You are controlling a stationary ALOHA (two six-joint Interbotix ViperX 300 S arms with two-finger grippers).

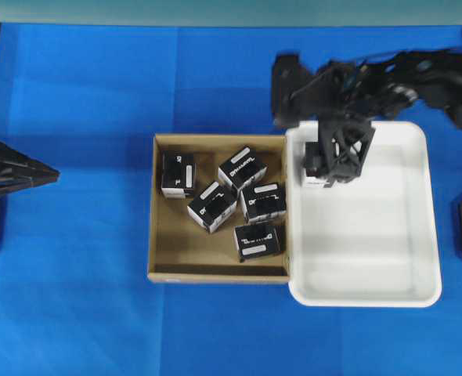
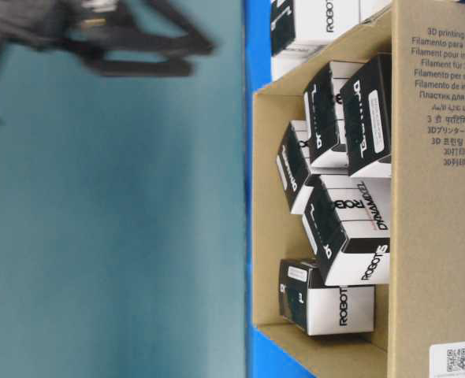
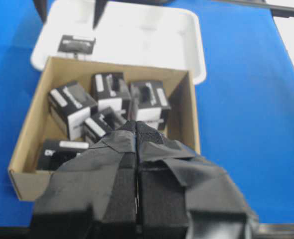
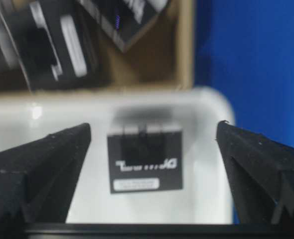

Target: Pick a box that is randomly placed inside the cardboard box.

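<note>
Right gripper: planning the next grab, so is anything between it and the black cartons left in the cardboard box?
The right gripper, jaws open, hangs over the white tray. The tray's rim and the cardboard box wall lie between it and the nearest carton.

Bright blue cloth (image 1: 74, 313) covering the tabletop, plain teal wall (image 2: 114, 236) behind, even soft lighting

Matt brown cardboard box (image 1: 219, 272), glossy white plastic tray (image 1: 372, 291)
</note>
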